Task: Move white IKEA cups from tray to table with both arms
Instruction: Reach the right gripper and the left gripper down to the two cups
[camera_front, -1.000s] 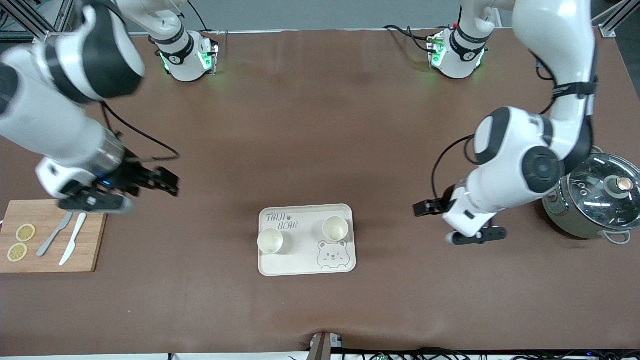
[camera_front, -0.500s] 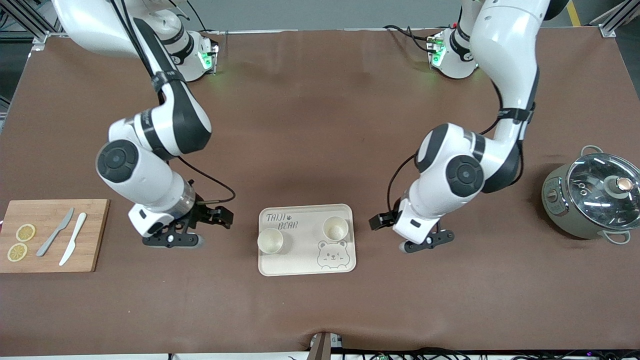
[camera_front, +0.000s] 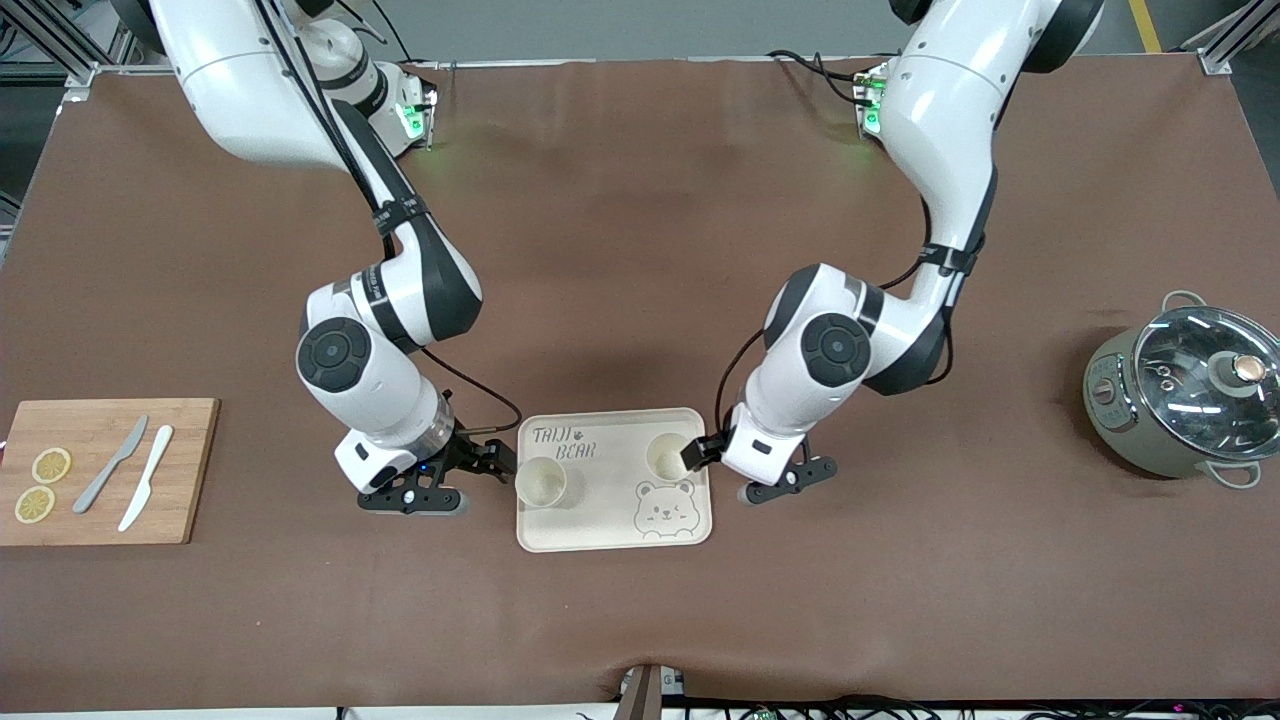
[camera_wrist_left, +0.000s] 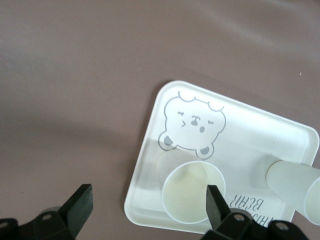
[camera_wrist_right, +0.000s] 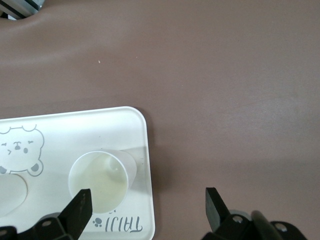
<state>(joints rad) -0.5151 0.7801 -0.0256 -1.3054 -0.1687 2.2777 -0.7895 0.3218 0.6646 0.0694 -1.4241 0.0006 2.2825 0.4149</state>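
Two cups (camera_front: 541, 481) (camera_front: 668, 457) stand on the tray (camera_front: 600, 532). My left gripper (camera_front: 745, 473) and right gripper (camera_front: 462, 477), both spread, flank it; each should centre over its cup before descending.

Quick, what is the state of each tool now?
Left tool: open, holding nothing, at the tray's edge.
Right tool: open, holding nothing, beside the tray.

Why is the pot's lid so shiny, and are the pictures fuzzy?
Front view: sharp; the pot's glass lid shows white glare streaks, and each arm casts a soft shadow on the table. Left wrist view: the cup is clear, the black fingers slightly soft. Right wrist view: evenly lit, no glare.
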